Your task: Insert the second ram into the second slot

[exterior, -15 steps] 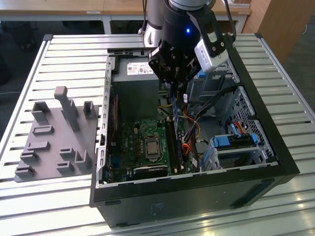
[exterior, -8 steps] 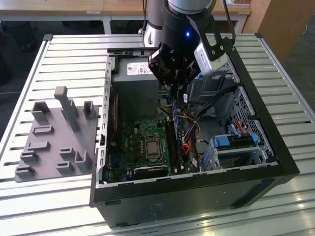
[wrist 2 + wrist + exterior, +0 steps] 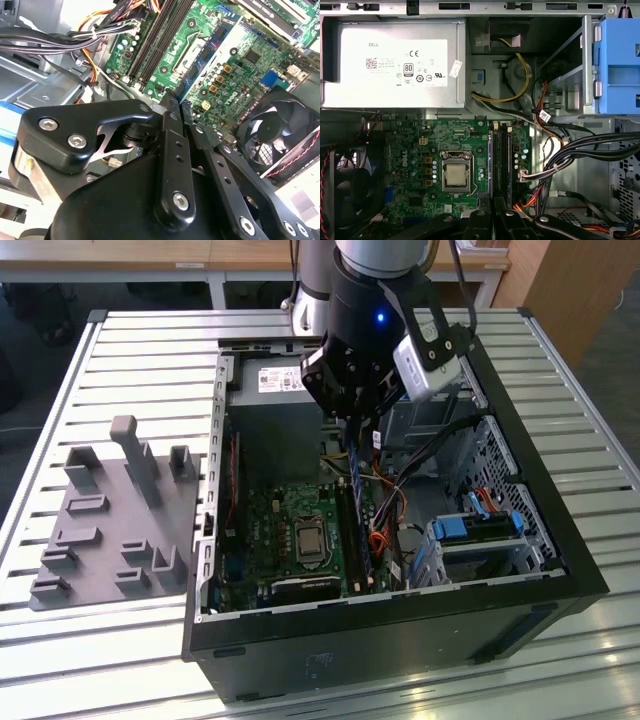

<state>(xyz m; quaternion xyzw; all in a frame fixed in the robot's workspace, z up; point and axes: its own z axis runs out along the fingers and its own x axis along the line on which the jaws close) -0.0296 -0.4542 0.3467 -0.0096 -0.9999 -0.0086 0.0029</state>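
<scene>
Gripper [image 3: 351,426] clenched on second ram [image 3: 354,475] above slots [image 3: 350,540], grey tray [image 3: 110,515] in exterior view beside case [image 3: 560,565]

A pale worktable of ribbed metal slats [image 3: 130,350] spreads across the exterior view from nine o'clock to three. Beyond it, at twelve o'clock, runs a light wooden desktop [image 3: 150,252] on white square legs [image 3: 216,288]. A brown wooden panel [image 3: 575,280] stands at one o'clock, with grey floor [image 3: 618,370] at two. The light is bright and uneven.
</scene>
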